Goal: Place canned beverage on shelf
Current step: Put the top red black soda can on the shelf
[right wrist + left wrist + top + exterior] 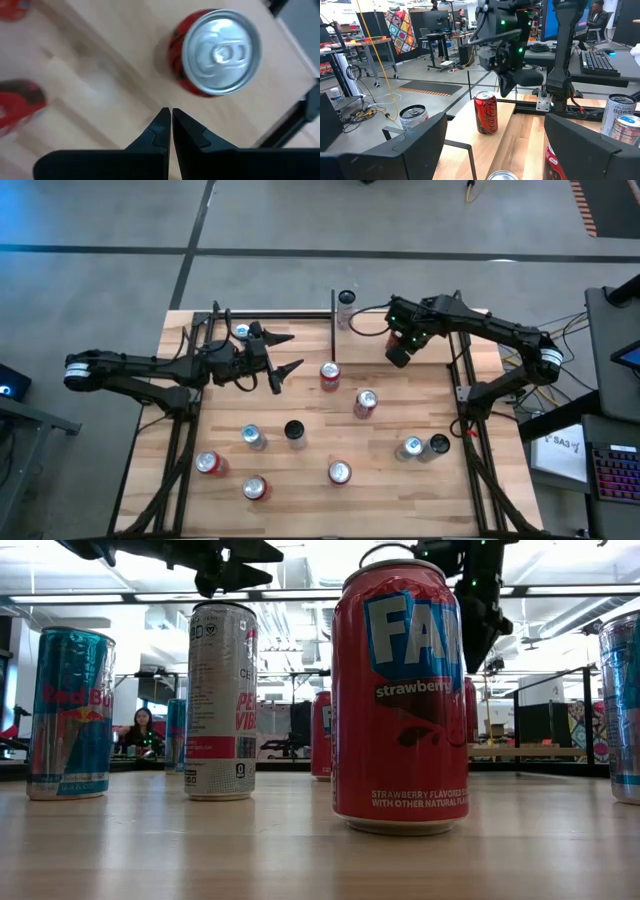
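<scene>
A red can (330, 375) stands upright on its base near the table's middle; it also shows in the left wrist view (485, 113) and from above in the right wrist view (220, 52). My right gripper (400, 356) hangs shut above the table, pointing steeply down, just right of and beyond that can, touching nothing. The shelf (310, 330), a light board edged by black rods, lies at the far right. My left gripper (288, 353) hovers level over the table, open and empty, pointing at the red can. A small can (242, 332) stands beside the left arm.
Several more cans stand upright across the near half of the table, among them a red one (365, 402), a silver one (253, 436) and a black one (294, 430). Another can (346, 302) stands at the far edge. Black frame rails (462, 380) run along both sides.
</scene>
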Tool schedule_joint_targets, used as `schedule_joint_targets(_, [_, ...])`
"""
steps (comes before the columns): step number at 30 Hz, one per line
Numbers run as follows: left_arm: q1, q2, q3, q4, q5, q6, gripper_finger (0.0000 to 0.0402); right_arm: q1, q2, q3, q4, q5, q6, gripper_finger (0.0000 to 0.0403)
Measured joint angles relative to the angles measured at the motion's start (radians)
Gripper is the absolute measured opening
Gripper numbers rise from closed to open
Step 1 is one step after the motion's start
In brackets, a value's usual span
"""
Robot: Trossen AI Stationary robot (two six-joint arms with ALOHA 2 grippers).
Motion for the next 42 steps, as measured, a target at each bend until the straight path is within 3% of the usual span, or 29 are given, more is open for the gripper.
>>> schedule_joint_targets(5, [0.0, 0.0, 0.0, 0.001, 0.0, 0.0, 0.032, -0.004, 0.0, -0.016, 0.041, 0.086, 0.004, 0.0009])
schedule_joint_targets(17, [0.0, 0.0, 0.0, 0.0, 0.0, 0.0, 0.032, -0.043, -0.002, -0.016, 0.061, 0.169, 0.001, 0.0009])
schedule_joint_targets(23, [0.0, 0.0, 0.0, -0.003, 0.0, 0.0, 0.032, -0.046, -0.004, -0.004, 0.06, 0.162, -0.002, 0.0009])
schedule_joint_targets(29, [0.0, 0.0, 0.0, -0.003, 0.0, -0.003, 0.032, -0.046, -0.01, 0.007, 0.056, 0.003, 0.016, 0.0009])
schedule_joint_targets(34, [0.0, 0.0, 0.0, -0.003, 0.0, -0.001, 0.032, -0.046, 0.005, -0.011, 0.113, 0.023, 0.015, 0.0009])
schedule_joint_targets(42, [0.0, 0.0, 0.0, -0.003, 0.0, -0.001, 0.032, -0.05, 0.027, -0.012, 0.115, 0.154, 0.031, 0.0009])
